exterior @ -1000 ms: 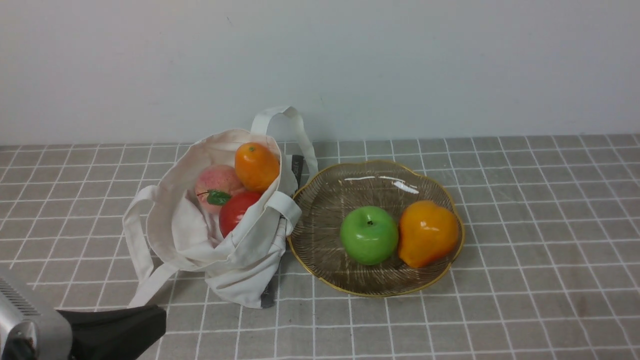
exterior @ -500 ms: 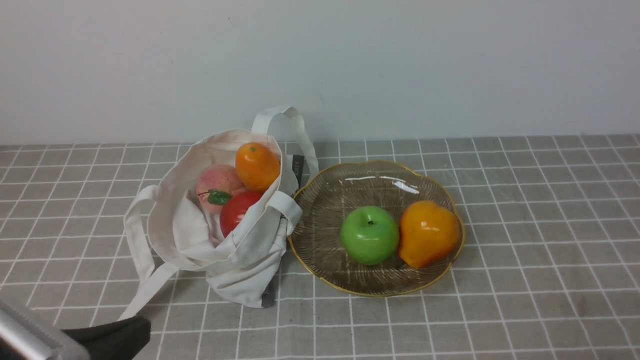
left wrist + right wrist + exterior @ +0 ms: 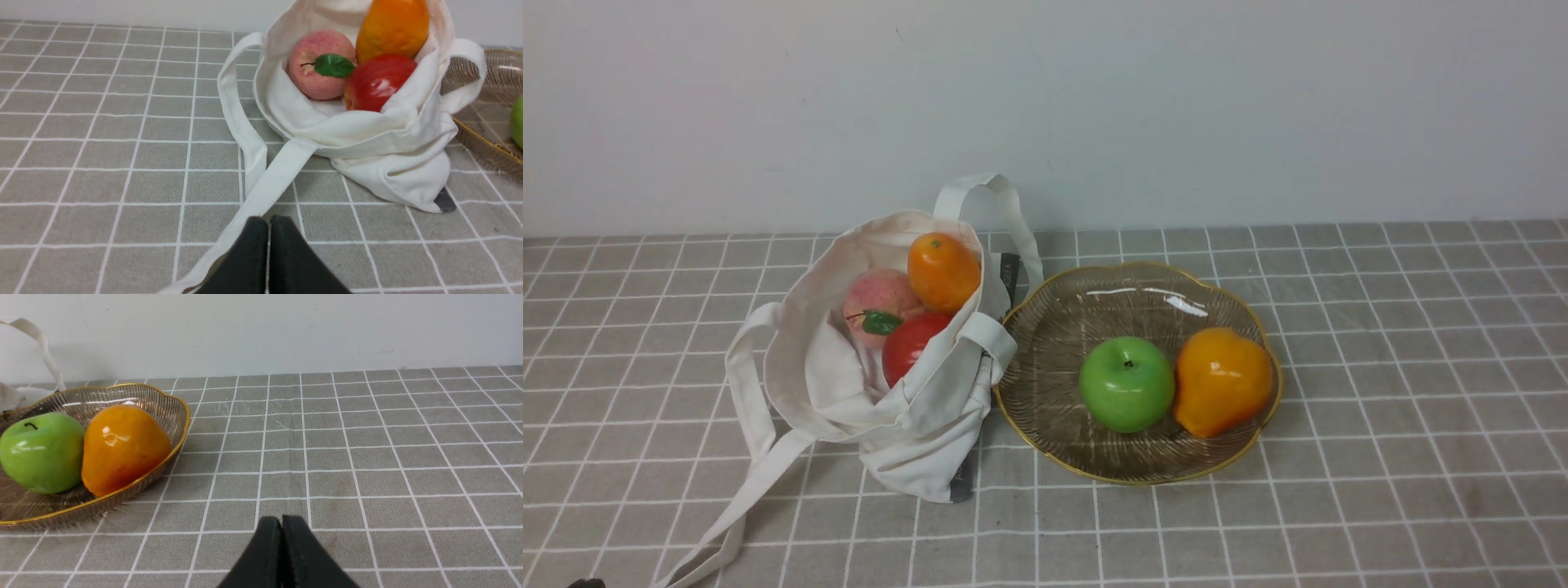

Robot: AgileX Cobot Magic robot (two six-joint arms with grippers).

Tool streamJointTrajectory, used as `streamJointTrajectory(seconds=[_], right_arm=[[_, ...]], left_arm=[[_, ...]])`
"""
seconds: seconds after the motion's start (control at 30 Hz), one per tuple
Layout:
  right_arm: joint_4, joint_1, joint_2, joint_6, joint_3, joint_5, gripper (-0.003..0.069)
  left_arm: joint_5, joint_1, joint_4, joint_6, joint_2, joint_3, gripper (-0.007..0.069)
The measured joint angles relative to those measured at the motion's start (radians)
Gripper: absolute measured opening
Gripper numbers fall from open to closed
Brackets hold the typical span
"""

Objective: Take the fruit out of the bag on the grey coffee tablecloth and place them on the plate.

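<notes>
The off-white bag [image 3: 907,408] slumps open on the grey coffee tablecloth [image 3: 1380,408]. Inside it show a pink peach [image 3: 878,296], an orange mandarin [image 3: 943,272] and a red fruit [image 3: 908,343]. To its right, the gold-rimmed plate [image 3: 1045,327] holds a green apple [image 3: 1126,384] and an orange pear-shaped fruit [image 3: 1222,380]. My left gripper [image 3: 269,222] is shut and empty, low over the cloth in front of the bag, its tips above the bag's long strap [image 3: 269,183]. To the right of the plate [image 3: 179,404], my right gripper [image 3: 281,520] is shut and empty.
A plain white wall [image 3: 1176,106] rises behind the table. The bag's other strap [image 3: 996,200] loops up at the back. Bare cloth spreads to the right of the plate and along the front edge.
My left arm has drawn back to the lower left, almost out of the front view, uncovering the long strap. Bag, fruit and plate have not moved.
</notes>
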Motion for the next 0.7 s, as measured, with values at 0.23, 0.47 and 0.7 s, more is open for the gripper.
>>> streamJointTrajectory(seconds=[0.23, 0.47, 0.7], right_arm=[[0.0, 0.0, 0.0, 0.0, 0.0, 0.0, -0.0015], [0.0, 0.0, 0.0, 0.0, 0.0, 0.0, -0.0015], [0.0, 0.0, 0.0, 0.0, 0.0, 0.0, -0.0015]], left_arm=[[0.015, 0.001, 0.022, -0.012, -0.004, 0.001, -0.0008], [0.015, 0.001, 0.022, -0.014, -0.004, 0.0, -0.0008], [0.015, 0.001, 0.022, -0.014, -0.004, 0.0, -0.0008]])
